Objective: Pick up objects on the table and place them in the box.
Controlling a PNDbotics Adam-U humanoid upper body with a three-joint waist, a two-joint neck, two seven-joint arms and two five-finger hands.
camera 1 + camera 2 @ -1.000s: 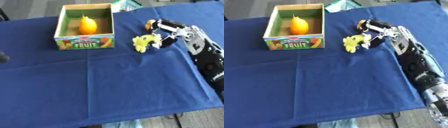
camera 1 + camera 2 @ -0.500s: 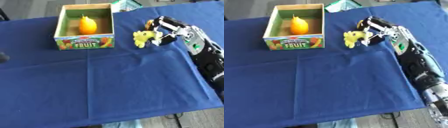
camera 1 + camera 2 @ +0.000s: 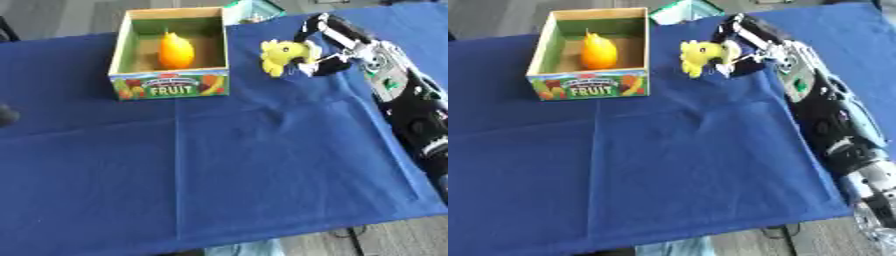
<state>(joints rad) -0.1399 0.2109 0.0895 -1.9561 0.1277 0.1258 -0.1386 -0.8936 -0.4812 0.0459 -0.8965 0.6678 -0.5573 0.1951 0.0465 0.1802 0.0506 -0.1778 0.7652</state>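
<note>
A small yellow toy hangs above the blue cloth, just right of the box, with my right hand curled round it. The box is a cardboard fruit crate with a green inside and "FRUIT" printed on its front wall. An orange-yellow fruit lies inside it. My right arm reaches in along the right side. A dark bit at the far left edge may be my left hand; too little shows to tell.
A blue cloth covers the table, whose front edge runs across the bottom. A teal and white object lies behind the box at the far edge.
My right hand has lifted the yellow toy off the cloth.
</note>
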